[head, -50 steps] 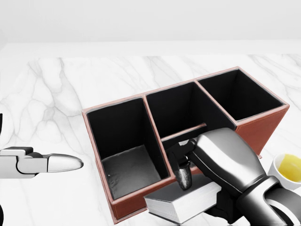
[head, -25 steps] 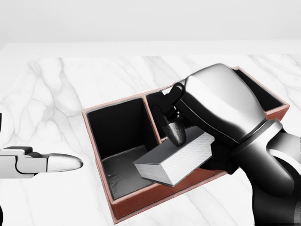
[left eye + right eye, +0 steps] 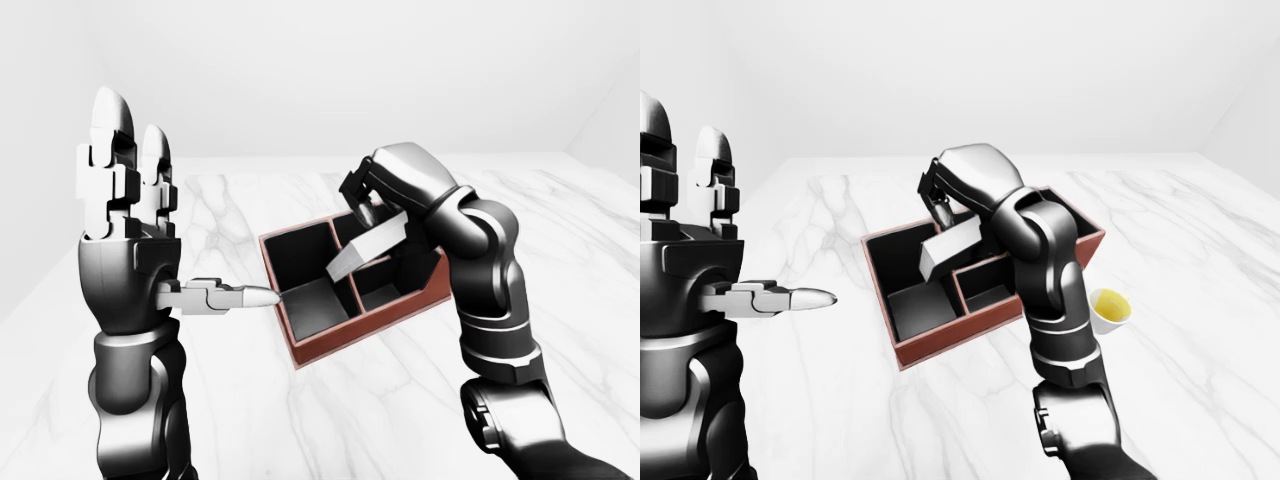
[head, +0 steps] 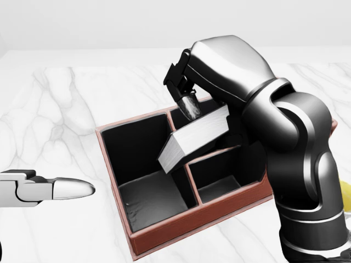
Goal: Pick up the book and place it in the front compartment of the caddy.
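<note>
Your right hand (image 4: 189, 101) grips the book (image 4: 193, 137), its dark fingers (image 4: 190, 105) closed over the upper end, a little above the centre of the head view. The book hangs tilted, its pale page edge facing lower left and its lower corner dipping over the divider between the large left compartment and the middle ones of the caddy (image 4: 181, 233). Whether that corner touches the divider you cannot tell from these views.

The caddy is a reddish-brown box with black inner walls, sitting on the white marble counter (image 4: 66, 109) across the middle of the head view. Your right forearm covers its right-hand end. In the right-eye view, a small white cup with yellow contents (image 3: 1108, 309) stands on the counter just right of the caddy, beside your right arm.

Your left hand (image 3: 125, 215) is raised at the left of the left-eye view, open, two fingers pointing straight up and the thumb (image 3: 225, 296) stretched sideways toward the caddy without touching it.
</note>
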Available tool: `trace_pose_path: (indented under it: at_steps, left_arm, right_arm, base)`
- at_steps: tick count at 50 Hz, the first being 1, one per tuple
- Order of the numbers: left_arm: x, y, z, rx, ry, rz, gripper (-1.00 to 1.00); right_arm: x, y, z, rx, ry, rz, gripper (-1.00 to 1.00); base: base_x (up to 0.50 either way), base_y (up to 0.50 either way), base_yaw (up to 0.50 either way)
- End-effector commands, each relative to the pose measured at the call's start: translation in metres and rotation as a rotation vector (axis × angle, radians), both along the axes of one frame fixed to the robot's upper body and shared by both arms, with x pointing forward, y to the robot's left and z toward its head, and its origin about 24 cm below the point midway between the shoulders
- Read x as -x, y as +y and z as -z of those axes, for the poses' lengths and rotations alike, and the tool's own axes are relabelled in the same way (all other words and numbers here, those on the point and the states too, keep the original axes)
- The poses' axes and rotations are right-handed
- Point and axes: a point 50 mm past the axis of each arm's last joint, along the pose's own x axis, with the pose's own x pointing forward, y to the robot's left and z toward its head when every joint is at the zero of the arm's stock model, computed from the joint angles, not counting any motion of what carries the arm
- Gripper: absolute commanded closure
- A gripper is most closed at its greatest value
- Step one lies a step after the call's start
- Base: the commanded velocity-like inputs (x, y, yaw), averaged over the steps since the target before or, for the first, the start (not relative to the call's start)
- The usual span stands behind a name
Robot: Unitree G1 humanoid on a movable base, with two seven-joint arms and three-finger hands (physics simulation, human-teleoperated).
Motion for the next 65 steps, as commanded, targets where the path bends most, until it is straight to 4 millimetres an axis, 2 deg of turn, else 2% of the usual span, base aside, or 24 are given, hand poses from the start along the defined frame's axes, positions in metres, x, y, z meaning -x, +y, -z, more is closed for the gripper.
trace_pose_path:
  at_steps: [1, 13, 20, 36, 65]
  left_arm:
    - [0.000, 0.000, 0.000, 0.000, 0.000, -0.001, -1.00]
    - [0.000, 0.001, 0.000, 0.001, 0.001, -0.001, -1.00]
    - [0.000, 0.001, 0.000, -0.001, -0.001, -0.001, -1.00]
    - [-0.001, 0.000, 0.001, -0.001, 0.006, -0.002, -1.00]
    - [-0.001, 0.001, 0.000, 0.000, 0.001, -0.002, -1.00]
  right_arm:
    - [-0.032, -0.001, 0.001, 0.041, 0.093, 0.061, 1.00]
    - [-0.066, -0.011, 0.008, 0.072, 0.238, 0.149, 1.00]
    - [-0.076, -0.012, 0.012, 0.086, 0.297, 0.167, 1.00]
    - [-0.086, -0.011, 0.008, 0.052, 0.323, 0.186, 1.00]
    - [-0.095, -0.012, -0.009, -0.022, 0.225, 0.202, 1.00]
  base:
    - [0.00, 0.00, 0.00]
    - [0.00, 0.00, 0.00]
    - [0.00, 0.00, 0.00]
    - [0.00, 0.00, 0.00]
    - [0.00, 0.00, 0.00]
